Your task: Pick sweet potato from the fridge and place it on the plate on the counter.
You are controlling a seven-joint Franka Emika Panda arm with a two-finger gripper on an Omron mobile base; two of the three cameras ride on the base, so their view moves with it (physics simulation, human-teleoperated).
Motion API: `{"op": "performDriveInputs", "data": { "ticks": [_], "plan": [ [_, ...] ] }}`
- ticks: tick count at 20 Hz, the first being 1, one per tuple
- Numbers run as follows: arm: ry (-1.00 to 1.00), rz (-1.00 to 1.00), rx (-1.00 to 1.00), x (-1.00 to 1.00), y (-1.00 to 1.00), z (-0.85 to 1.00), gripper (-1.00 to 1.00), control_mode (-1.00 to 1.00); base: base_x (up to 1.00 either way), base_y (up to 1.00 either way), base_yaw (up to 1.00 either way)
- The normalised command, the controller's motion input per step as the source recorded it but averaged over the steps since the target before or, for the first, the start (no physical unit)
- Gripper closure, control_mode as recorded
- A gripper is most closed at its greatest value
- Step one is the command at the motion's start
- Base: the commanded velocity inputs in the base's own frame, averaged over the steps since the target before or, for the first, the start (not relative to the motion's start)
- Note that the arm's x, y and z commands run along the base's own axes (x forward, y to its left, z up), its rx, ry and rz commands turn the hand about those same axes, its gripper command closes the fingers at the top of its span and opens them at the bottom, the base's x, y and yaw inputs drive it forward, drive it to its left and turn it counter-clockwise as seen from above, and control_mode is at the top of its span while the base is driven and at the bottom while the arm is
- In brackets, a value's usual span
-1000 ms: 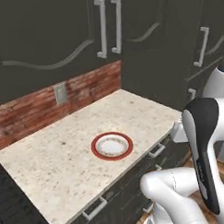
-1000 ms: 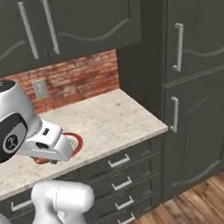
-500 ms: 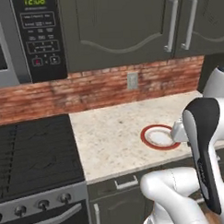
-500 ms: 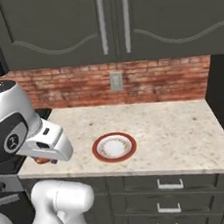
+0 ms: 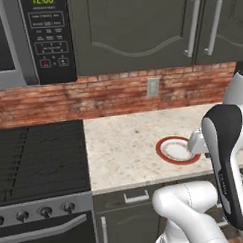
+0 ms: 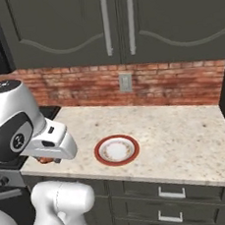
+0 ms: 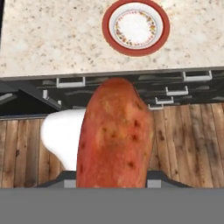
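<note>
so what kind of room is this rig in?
A rendered home kitchen: a black stovetop with a microwave above, a speckled stone counter over drawers, dark wall cabinets and a brick backsplash.

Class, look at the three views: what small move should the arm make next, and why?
Probably carry the sweet potato forward over the counter toward the plate: it is gripped, hanging above the wood floor short of the counter edge, and the plate holds nothing.
</note>
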Motion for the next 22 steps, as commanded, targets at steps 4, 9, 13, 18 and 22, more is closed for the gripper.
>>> {"op": "performDriveInputs", "data": {
  "ticks": [4,9,13,18,22],
  "plan": [
    [0.0,0.0,0.0,0.0,0.0,0.0,1.0,1.0,0.21,-0.47,0.04],
    [0.0,0.0,0.0,0.0,0.0,0.0,1.0,1.0,0.27,-0.38,0.01],
    [0.0,0.0,0.0,0.0,0.0,0.0,1.0,1.0,0.34,-0.05,0.0],
    [0.0,0.0,0.0,0.0,0.0,0.0,1.0,1.0,0.32,0.0,-0.02],
    [0.0,0.0,0.0,0.0,0.0,0.0,1.0,1.0,0.34,0.0,-0.07]
  ]
}}
